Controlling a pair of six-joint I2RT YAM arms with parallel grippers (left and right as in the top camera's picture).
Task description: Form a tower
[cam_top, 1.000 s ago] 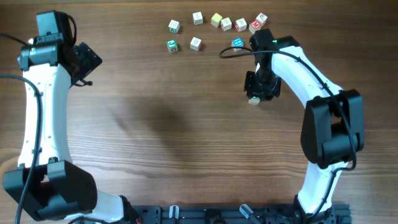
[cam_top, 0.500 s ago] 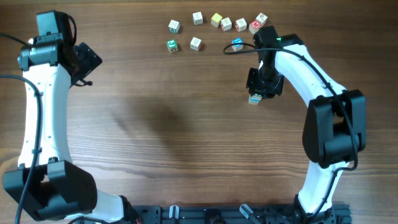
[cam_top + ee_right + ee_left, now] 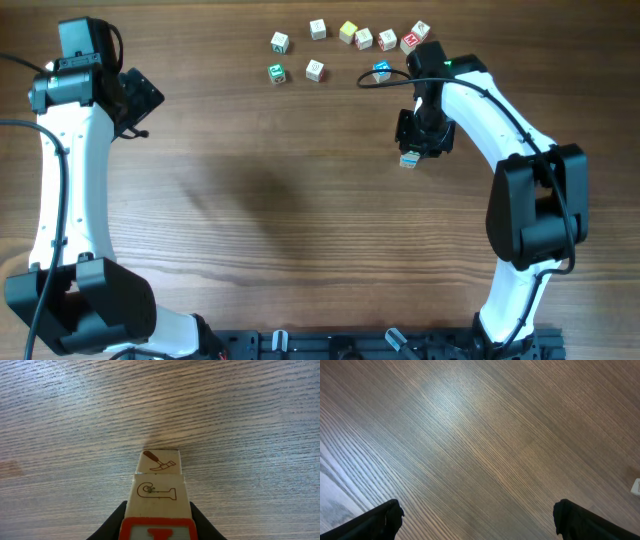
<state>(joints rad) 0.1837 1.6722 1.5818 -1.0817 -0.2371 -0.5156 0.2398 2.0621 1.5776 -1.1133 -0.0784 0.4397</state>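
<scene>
The tower [image 3: 158, 467] is two pale wooden cubes, one on the other. Its lower cube [image 3: 158, 461] shows a hammer drawing. The upper cube [image 3: 157, 492] has a hook drawing on its side and a red-bordered top face. My right gripper [image 3: 157, 521] is shut on the upper cube, one black finger on each side. From overhead the tower [image 3: 408, 160] pokes out below the right gripper [image 3: 421, 135]. My left gripper [image 3: 140, 95] stands open at the far left, over bare wood, with nothing between its fingertips [image 3: 382, 519].
Several loose letter cubes lie along the far edge, from a white one [image 3: 280, 42] to a red-faced one [image 3: 415, 36]. A blue-faced cube [image 3: 382, 69] sits just behind the right arm, under its cable. A green-faced cube [image 3: 277, 72] lies further left.
The right arm shifted slightly to the right with its cube, then held still. The left arm has not moved.
</scene>
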